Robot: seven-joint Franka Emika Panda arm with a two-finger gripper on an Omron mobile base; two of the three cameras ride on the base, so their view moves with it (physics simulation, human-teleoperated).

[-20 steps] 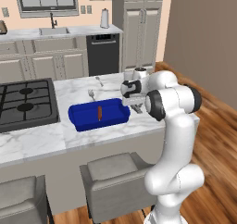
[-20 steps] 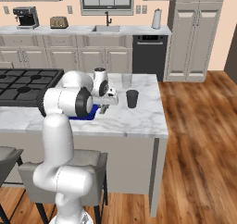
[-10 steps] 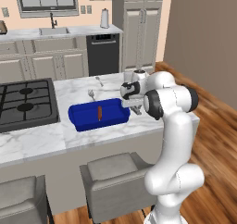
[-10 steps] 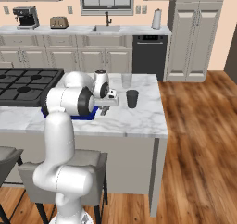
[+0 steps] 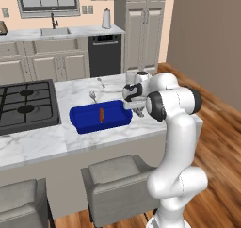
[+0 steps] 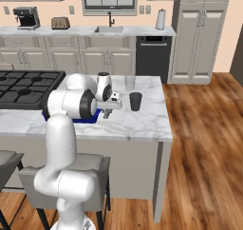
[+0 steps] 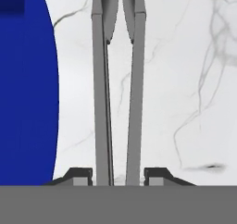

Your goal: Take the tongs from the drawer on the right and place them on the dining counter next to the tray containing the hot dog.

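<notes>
Stillness marks the end of this past second: the two-finger gripper (image 7: 118, 179) has moved down a little, then stopped, pinching the long slim dark-grey metal tongs (image 7: 118, 93) just right of the glossy royal-blue tray (image 5: 100, 117) holding the small reddish-brown hot dog (image 5: 101, 115). The tongs hang over the white marble dining counter (image 7: 180, 79), so release looks like the remaining step. No brand, label or writing is readable.
</notes>
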